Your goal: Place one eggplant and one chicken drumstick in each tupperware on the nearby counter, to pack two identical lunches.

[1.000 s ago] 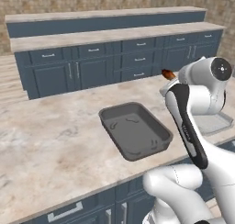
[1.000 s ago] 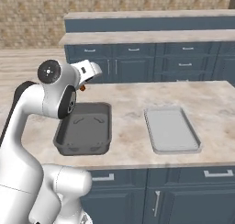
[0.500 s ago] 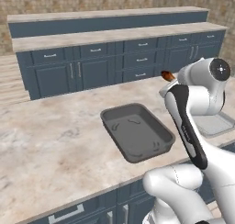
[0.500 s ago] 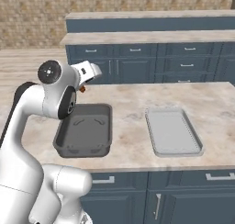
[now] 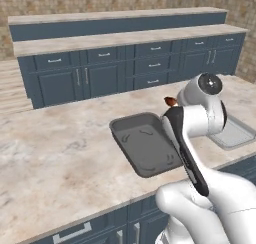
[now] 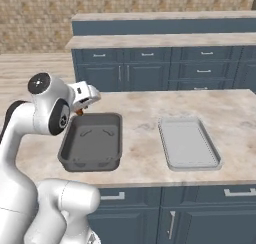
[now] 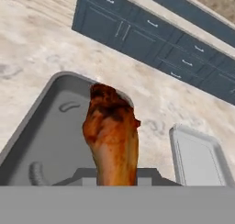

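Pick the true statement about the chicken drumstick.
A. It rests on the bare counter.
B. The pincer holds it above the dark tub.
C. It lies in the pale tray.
B: in the hand view the drumstick sticks out from the pincer, over the dark tub.

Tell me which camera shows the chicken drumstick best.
The hand view: the chicken drumstick fills its middle, over the dark tub. Both base views show just a brown tip behind the arm.

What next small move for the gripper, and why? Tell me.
Probably ease the gripper down over the dark grey tub and let go: it is shut on the chicken drumstick, which hangs above the tub's open inside.
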